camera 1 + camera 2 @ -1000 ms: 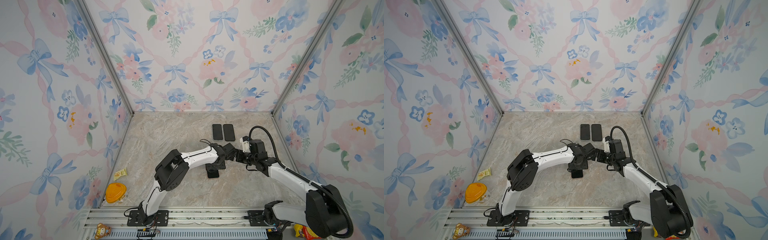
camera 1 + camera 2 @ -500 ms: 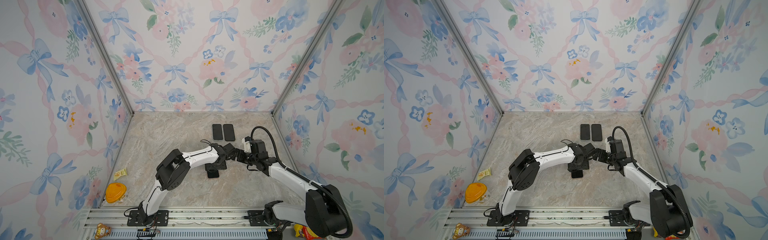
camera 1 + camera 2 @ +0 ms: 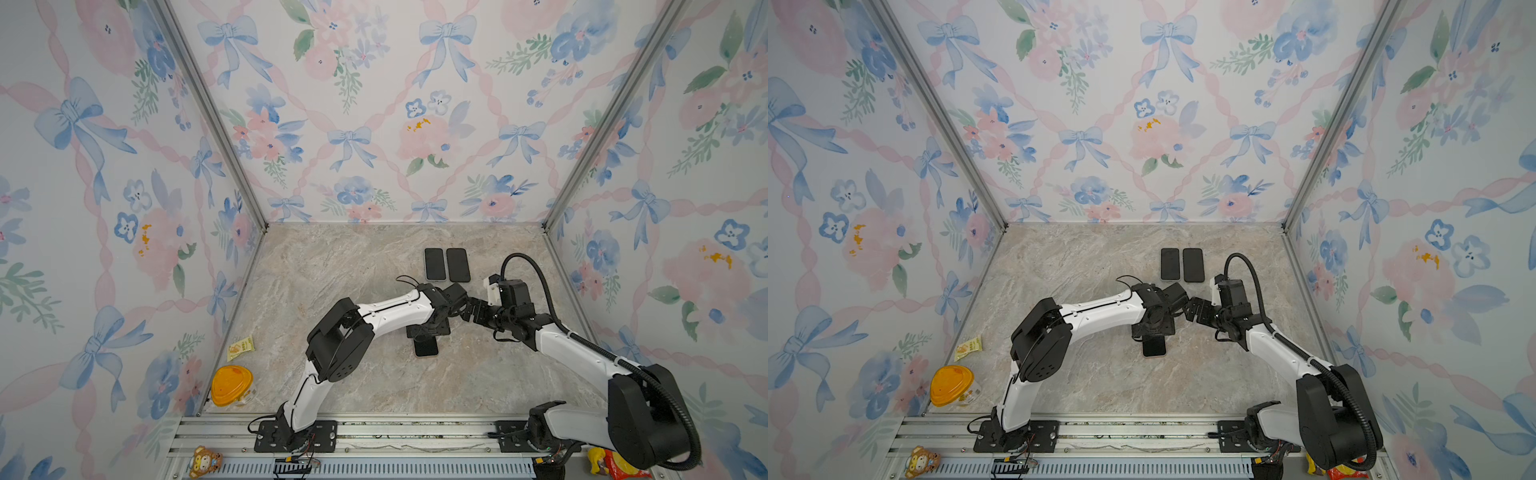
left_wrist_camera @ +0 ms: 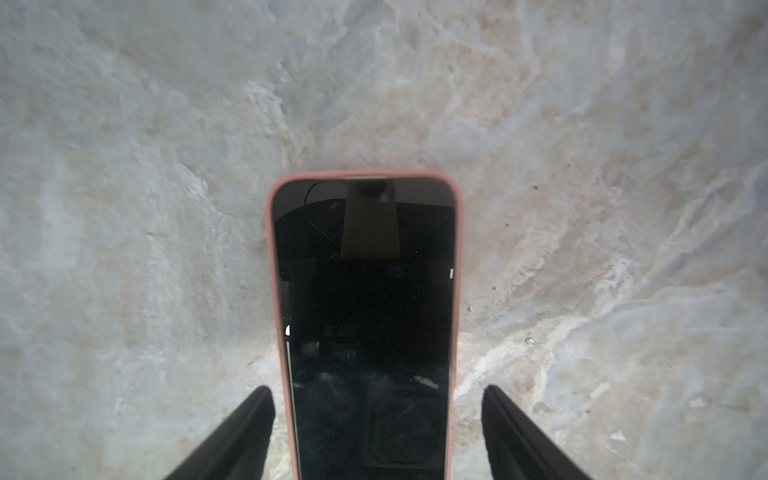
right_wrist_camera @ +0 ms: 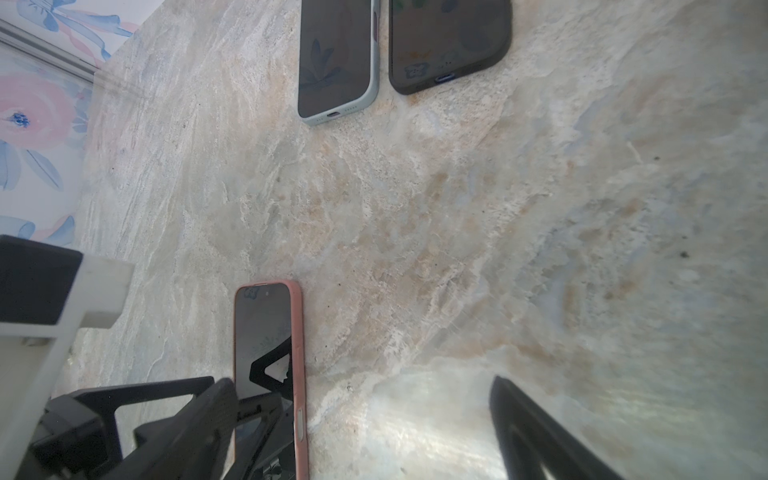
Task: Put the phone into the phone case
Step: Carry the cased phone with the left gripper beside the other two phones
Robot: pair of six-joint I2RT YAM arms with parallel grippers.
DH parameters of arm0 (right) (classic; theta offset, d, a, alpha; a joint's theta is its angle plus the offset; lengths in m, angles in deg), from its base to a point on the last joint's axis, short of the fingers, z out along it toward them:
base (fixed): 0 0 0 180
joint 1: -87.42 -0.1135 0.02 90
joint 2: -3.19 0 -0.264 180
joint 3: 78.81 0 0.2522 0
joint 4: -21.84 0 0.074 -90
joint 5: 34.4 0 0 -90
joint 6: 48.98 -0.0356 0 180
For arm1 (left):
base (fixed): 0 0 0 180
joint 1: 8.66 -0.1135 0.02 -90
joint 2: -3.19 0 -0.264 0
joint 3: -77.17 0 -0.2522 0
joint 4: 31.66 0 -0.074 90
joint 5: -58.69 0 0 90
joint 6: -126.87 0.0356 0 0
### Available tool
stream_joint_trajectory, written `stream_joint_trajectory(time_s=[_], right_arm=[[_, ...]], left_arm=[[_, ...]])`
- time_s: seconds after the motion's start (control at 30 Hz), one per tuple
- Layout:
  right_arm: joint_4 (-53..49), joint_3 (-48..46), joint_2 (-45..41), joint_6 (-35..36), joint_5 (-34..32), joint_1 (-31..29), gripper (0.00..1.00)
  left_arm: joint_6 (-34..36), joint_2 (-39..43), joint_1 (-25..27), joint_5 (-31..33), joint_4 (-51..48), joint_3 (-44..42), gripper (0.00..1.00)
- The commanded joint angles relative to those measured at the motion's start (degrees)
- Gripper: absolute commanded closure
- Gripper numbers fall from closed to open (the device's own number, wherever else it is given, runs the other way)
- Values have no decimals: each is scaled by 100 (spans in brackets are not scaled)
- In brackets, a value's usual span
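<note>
one pink-cased phone (image 4: 365, 311) and two other phones (image 5: 336, 58) on the table (image 5: 457, 228).

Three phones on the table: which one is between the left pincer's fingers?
The pink-cased phone, nearest the robot; the open left pincer straddles it. The pale-cased phone and dark-cased phone lie side by side farther back.

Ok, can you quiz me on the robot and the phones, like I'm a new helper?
1. True or false: the left gripper is shut tight on the near phone.
2. How many phones lie on the table? A two, B three, C five.
3. Fill in: the near phone's case is ____.
Key: 1 false, its jaws stand apart on either side; 2 B, the near phone plus two far phones; 3 pink.
</note>
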State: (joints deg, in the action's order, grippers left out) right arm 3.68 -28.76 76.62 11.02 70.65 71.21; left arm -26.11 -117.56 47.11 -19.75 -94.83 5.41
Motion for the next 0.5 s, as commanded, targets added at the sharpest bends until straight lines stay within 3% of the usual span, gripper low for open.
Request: stream_joint_trajectory(time_s=[0.0, 0.47], right_arm=[[-32, 0, 41, -28, 71, 56, 3], [44, 9, 117, -50, 157, 65, 3]], left_arm=[[101, -142, -41, 61, -149, 77, 13], [60, -402, -40, -240, -140, -153, 11]])
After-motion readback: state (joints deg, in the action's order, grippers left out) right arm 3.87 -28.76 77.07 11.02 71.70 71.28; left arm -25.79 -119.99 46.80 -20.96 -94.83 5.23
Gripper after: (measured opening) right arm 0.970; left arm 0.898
